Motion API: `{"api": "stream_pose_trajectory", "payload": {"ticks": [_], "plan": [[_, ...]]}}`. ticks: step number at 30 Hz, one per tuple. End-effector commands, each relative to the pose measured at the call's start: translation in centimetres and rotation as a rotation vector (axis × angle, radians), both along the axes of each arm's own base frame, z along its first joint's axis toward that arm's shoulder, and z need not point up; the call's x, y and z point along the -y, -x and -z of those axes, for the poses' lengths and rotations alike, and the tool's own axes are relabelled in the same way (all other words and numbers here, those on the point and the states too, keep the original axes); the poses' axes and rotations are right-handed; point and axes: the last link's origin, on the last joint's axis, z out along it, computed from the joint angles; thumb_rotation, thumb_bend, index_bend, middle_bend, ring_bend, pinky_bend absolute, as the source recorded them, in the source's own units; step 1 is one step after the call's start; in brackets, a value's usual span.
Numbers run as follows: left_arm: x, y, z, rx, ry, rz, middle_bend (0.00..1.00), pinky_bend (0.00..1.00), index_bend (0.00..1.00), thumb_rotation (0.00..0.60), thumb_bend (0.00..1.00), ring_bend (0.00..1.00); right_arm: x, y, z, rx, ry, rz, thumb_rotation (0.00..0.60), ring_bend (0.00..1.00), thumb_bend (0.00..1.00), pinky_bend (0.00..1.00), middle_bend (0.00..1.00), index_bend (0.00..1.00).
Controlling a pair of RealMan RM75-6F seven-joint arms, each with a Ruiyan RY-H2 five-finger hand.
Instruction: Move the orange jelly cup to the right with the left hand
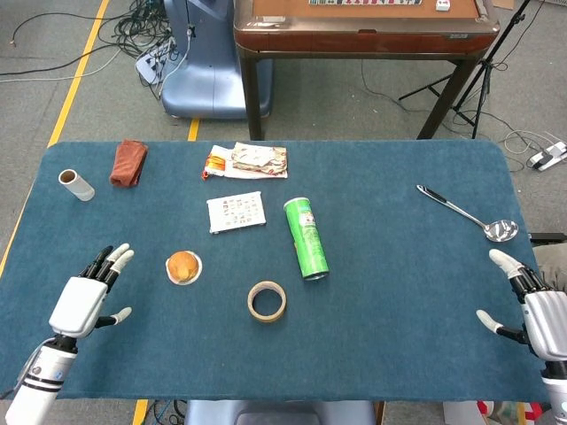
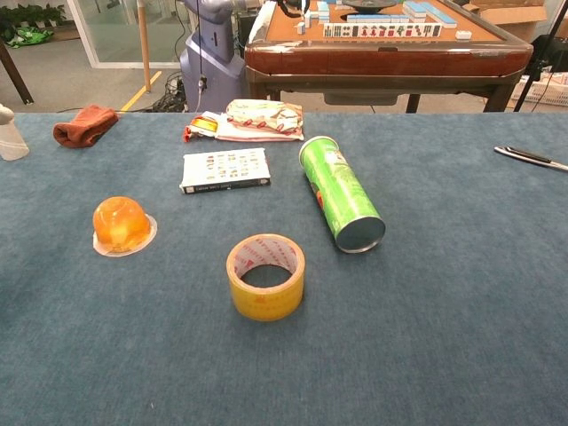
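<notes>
Big fuzzy blue felt table (image 1: 399,266) takes up most of the room here. A glossy green tube can (image 2: 341,193) lies on its side, metal end toward the near edge. Next to it sits a yellow tape roll (image 2: 265,276), flat with its hole up. The orange jelly cup (image 2: 121,224) is a see-through dome sitting flange-down left of the tape, axis vertical. Only the head view catches the left hand (image 1: 82,299), fingers spread, holding nothing, left of the cup, and the right hand (image 1: 536,310), also spread and holding nothing.
</notes>
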Motion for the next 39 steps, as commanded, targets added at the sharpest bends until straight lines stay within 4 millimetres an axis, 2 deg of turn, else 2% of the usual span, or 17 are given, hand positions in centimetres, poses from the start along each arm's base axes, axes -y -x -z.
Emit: {"api": "stream_pose_trajectory", "payload": {"ticks": [1,12,25,33,39], "plan": [[-1.6,-0.1,0.9,-0.012,0.003,-0.008,0.00,0.22,0.00,0.600,0.01,0.00,0.1,0.0,0.0,0.000,-0.003,-0.001,0.600,0.18,0.12,0.46,0.19,0.15],[-5.3,0.9,3.5,-0.129,0.011,-0.013,0.00,0.13,0.00,0.600,0.01,0.00,0.4,0.0,-0.1,0.001,-0.011,0.005,0.600,0.18,0.12,0.46,0.20,0.15],[-9.0,0.6,5.7,-0.150,0.032,-0.016,0.00,0.13,0.00,0.600,0.01,0.00,0.5,0.1,-0.3,0.006,-0.011,0.008,0.600,0.18,0.12,0.46,0.20,0.15],[-10.8,0.3,6.7,-0.230,0.040,0.007,0.00,0.13,0.00,0.600,0.01,0.00,0.5,0.2,-0.6,0.014,-0.003,0.014,0.600,0.18,0.12,0.46,0.20,0.15],[-11.3,0.5,7.1,-0.276,0.046,0.008,0.00,0.13,0.00,0.600,0.01,0.00,0.4,0.3,-0.8,0.019,0.001,0.013,0.600,0.18,0.12,0.46,0.20,0.15]]}}
